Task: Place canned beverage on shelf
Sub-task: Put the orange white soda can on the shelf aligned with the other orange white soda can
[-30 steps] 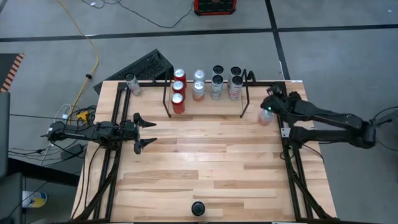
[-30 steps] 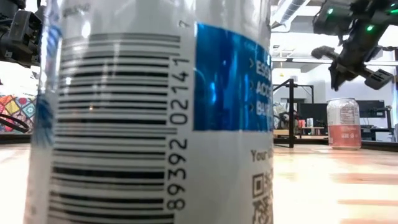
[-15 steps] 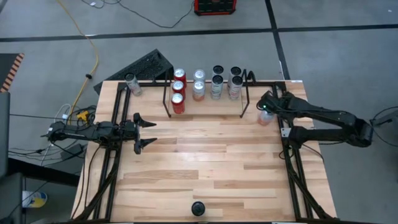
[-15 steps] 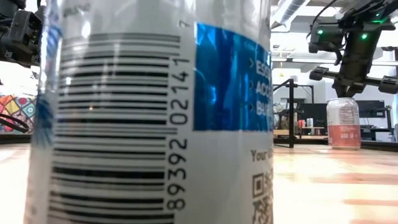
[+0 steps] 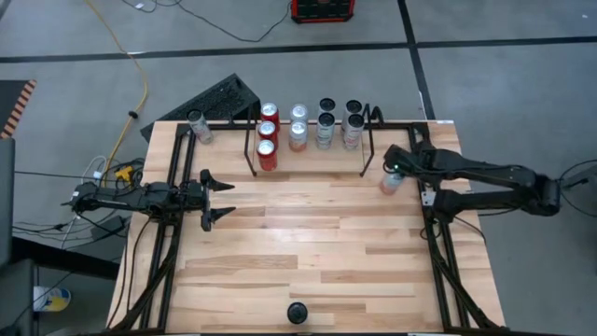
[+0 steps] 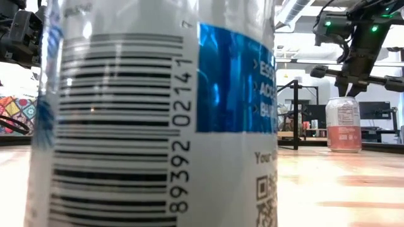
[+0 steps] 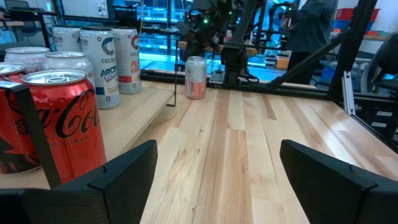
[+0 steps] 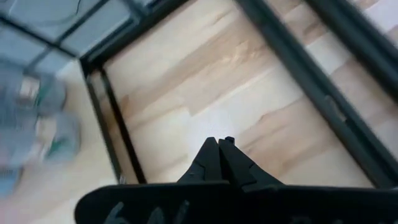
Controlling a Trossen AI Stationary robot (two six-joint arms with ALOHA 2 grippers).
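Tabletop planks (image 5: 308, 252) of pale wood fill the middle of the high view, and the shelf (image 5: 310, 140), a low rack of thin black rods, is seen at the table's far edge. On the shelf, cans are stood in rows: three red ones (image 5: 268, 140) at its left end, then pale and dark-topped ones (image 5: 326, 126) toward its right end. A single grey can (image 5: 196, 126) is set apart, well to the left of the shelf near the table's far left corner.

To the right of the shelf, just outside its right end loop, a pink-and-white can (image 5: 391, 181) is stood upright on the wood; in the left wrist view the same can (image 7: 195, 77) is seen beyond the shelf's end. The right gripper (image 5: 395, 164) is placed directly above this can, at its top; in the low view the gripper (image 6: 355, 88) is seen at the can's rim (image 6: 343, 101), though contact cannot be made out. Its fingers (image 8: 219, 155) are pressed together, tip against tip, with nothing between them, so the can is not gripped.

The left gripper (image 5: 213, 197) is held low over the table, well to the left of the shelf's front, its fingers (image 7: 127, 171) spread wide with nothing between them.

A small black round object (image 5: 297, 312) is seen at the table's near edge, far from the shelf, and a large barcoded can (image 6: 158, 113) fills the low view.
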